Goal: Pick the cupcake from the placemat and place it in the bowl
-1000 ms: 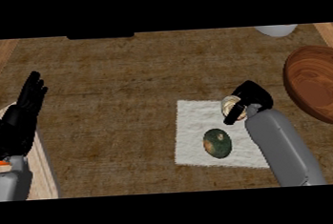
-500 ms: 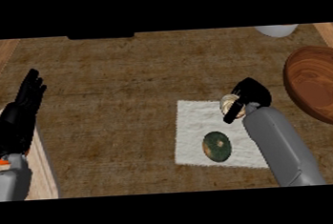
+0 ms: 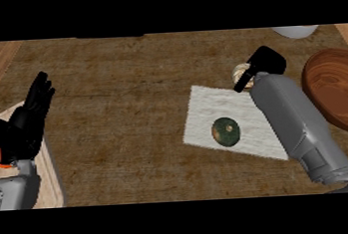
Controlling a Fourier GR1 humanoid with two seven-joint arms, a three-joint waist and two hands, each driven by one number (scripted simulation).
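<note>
Counter [image 3: 131, 91]; cupcake [image 3: 241, 71] half behind fingers [image 3: 243, 81]

Brown wooden surface [image 3: 131, 91]; white rounded obj [image 3: 296, 31] at top edge, partly cut off; green round obj [image 3: 225, 131] mid-right.

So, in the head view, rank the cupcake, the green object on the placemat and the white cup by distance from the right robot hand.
1. Cupcake, held at the right robot hand.
2. White cup, top edge; nearer than the green object.
3. Green object, on the placemat below the hand.
</note>
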